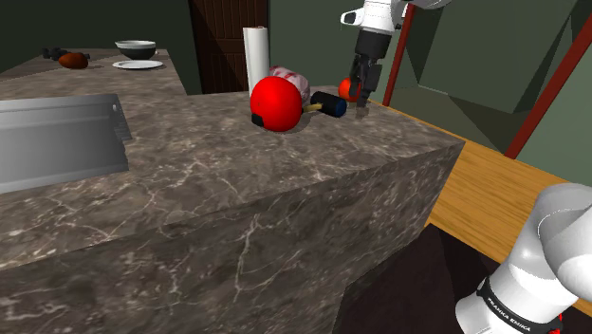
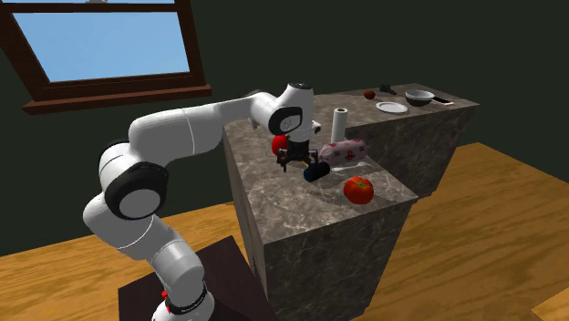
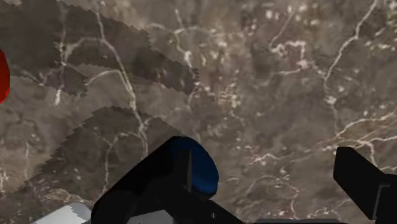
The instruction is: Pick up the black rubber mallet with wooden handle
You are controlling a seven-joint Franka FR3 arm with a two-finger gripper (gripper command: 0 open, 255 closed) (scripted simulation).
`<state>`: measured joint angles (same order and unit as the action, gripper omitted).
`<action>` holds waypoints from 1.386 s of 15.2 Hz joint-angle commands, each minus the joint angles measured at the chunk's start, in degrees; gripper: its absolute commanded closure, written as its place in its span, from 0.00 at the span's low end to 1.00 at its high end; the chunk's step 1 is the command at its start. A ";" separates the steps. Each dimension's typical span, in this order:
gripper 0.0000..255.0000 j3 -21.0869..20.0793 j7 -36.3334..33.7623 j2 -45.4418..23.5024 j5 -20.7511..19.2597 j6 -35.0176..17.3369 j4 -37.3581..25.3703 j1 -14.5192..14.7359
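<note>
Marble-veined countertop carries the black-headed mallet, lying between a red ball and the black gripper, which hangs just beside the mallet's head, fingers spread wide, clasping nothing.
</note>
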<state>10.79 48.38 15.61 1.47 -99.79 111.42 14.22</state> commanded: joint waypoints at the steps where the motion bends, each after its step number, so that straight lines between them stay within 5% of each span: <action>1: 0.00 0.44 6.56 -4.72 0.89 0.62 -4.83 1.45; 11: 0.00 -2.64 31.38 -22.95 3.86 7.78 -27.91 5.93; 20: 0.00 -2.76 31.69 -21.78 3.73 1.53 -20.51 6.08; 21: 1.00 -2.75 31.73 -21.82 3.74 1.49 -20.50 6.07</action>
<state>8.03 80.07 -6.21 5.20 -98.13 90.77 20.30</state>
